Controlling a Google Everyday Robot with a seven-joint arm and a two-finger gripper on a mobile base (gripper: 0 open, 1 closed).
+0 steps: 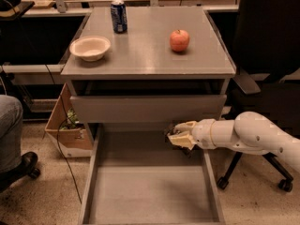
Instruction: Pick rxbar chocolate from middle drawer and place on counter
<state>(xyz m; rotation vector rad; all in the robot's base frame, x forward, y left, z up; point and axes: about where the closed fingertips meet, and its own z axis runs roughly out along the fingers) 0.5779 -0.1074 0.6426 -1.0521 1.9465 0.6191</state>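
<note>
Gripper (180, 136) reaching in from the right over the back right part of the open drawer (140, 196), its fingers (183, 141) clamped on the dark, mostly hidden bar (170, 132), which is held above the drawer's floor.

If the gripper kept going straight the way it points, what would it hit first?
Probably the left side wall of the middle drawer: the gripper points left above its floor, nothing between, though depth is unclear.

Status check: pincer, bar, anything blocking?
Pincer over far end of middle drawer, just under upper drawer front. Bar not made out. Counter holds bowl, can, apple.
</note>
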